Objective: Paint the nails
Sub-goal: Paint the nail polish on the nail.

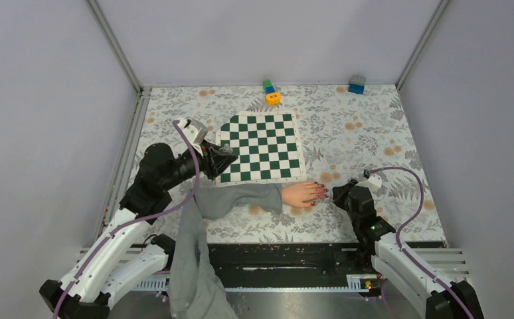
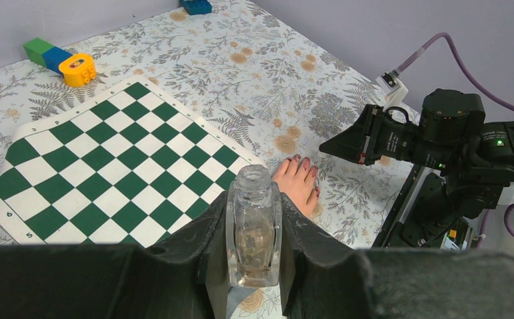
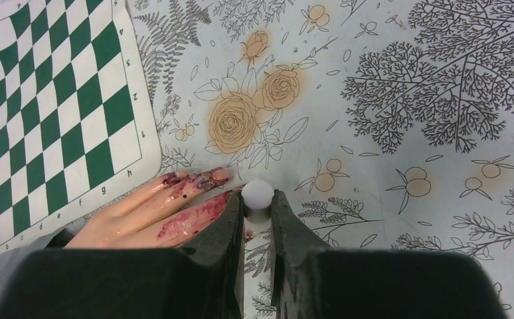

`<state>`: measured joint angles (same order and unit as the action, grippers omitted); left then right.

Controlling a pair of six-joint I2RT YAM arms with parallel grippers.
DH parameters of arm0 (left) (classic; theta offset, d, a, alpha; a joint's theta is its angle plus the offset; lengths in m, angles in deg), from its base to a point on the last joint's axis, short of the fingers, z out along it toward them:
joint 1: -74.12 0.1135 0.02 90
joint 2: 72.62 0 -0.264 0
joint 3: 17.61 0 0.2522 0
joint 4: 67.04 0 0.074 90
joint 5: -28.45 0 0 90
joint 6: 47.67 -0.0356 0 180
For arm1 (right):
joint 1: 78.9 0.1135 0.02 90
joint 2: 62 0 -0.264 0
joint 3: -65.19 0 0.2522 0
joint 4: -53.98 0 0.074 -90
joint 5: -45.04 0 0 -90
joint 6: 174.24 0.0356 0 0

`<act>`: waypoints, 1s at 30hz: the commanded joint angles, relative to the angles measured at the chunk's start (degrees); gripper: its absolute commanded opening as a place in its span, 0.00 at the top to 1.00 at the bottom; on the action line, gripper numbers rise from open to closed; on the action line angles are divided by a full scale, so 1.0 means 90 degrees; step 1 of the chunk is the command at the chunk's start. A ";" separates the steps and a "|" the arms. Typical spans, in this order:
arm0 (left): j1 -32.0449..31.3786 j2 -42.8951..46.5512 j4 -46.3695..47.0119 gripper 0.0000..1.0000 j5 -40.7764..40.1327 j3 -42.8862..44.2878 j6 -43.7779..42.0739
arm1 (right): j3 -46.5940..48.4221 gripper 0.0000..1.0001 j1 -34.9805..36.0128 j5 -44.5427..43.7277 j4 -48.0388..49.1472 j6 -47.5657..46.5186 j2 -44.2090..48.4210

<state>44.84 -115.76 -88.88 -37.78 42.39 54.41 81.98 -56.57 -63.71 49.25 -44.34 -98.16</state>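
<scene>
Nearest the bottom of the left wrist view, we saw the left gripper (image 2: 253,206) with its fingers pressed against both sides of a clear glass bottle (image 2: 253,240), which stood upright with its neck open at the top. At the bottom centre of the right wrist view, the right gripper (image 3: 257,203) had its fingers drawn close together, pinching a thin stem topped by a white round cap (image 3: 257,192). What lay at the stem's lower end we could not tell. Just left of that gripper lay the pale hand (image 3: 133,218), palm down on the floral tablecloth (image 1: 364,133), its fingers smeared with dark red. The nails (image 3: 208,180) sat at the fingertips just beside the white cap, near the middle of the frame. In the top view the hand lay slightly right of centre, its grey sleeve (image 1: 238,201) running left and then down to the bottom edge. Above the hand, at the centre, lay the green and white chessboard (image 1: 262,146), with the left gripper over its left edge. Further up, by the back wall, we noted a yellow block (image 1: 273,98) touching the green and blue blocks (image 1: 267,86), and a lone blue block (image 1: 356,84) well apart at the upper right.
</scene>
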 commanded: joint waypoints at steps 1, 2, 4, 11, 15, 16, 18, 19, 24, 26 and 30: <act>0.0023 0.0059 0.0312 1.00 0.0053 0.0146 0.0055 | 0.0204 1.00 -0.0039 0.0020 0.0356 -0.0078 -0.0036; 0.0026 0.0054 0.0314 1.00 0.0052 0.0146 0.0055 | 0.0196 1.00 -0.0039 0.0016 0.0362 -0.0078 -0.0026; 0.0023 0.0055 0.0320 1.00 0.0056 0.0146 0.0055 | 0.0184 1.00 -0.0039 -0.0018 0.0372 -0.0071 -0.0008; 0.0021 0.0018 0.0320 1.00 0.0077 0.0147 0.0064 | 0.0140 1.00 -0.0039 -0.0128 0.0411 -0.0057 0.0032; 0.0023 0.0008 0.0319 1.00 0.0088 0.0152 0.0064 | 0.0156 1.00 -0.0039 -0.0149 0.0469 -0.0049 -0.0058; 0.0022 0.0003 0.0311 1.00 0.0088 0.0153 0.0064 | 0.0166 1.00 -0.0042 -0.0152 0.0470 -0.0040 -0.0093; 0.0021 0.0001 0.0320 1.00 0.0089 0.0155 0.0063 | 0.0194 1.00 -0.0042 -0.0154 0.0470 -0.0034 -0.0161; 0.0026 -0.0008 0.0317 1.00 0.0086 0.0155 0.0064 | 0.0200 1.00 -0.0040 -0.0154 0.0469 -0.0027 -0.0192; 0.0021 -0.0001 0.0312 1.00 0.0075 0.0160 0.0064 | 0.0220 1.00 -0.0037 -0.0224 0.0470 0.0020 -0.0263; 0.0021 -0.0002 0.0303 1.00 0.0078 0.0153 0.0064 | 0.0233 1.00 -0.0037 -0.0245 0.0470 0.0033 -0.0294; 0.0020 0.0007 0.0309 1.00 0.0063 0.0155 0.0064 | 0.0240 1.00 -0.0040 -0.0319 0.0470 0.0070 -0.0325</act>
<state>44.84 -115.89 -88.88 -37.78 42.39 54.43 82.00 -56.57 -64.17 51.44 -44.25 -100.70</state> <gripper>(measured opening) 0.261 0.159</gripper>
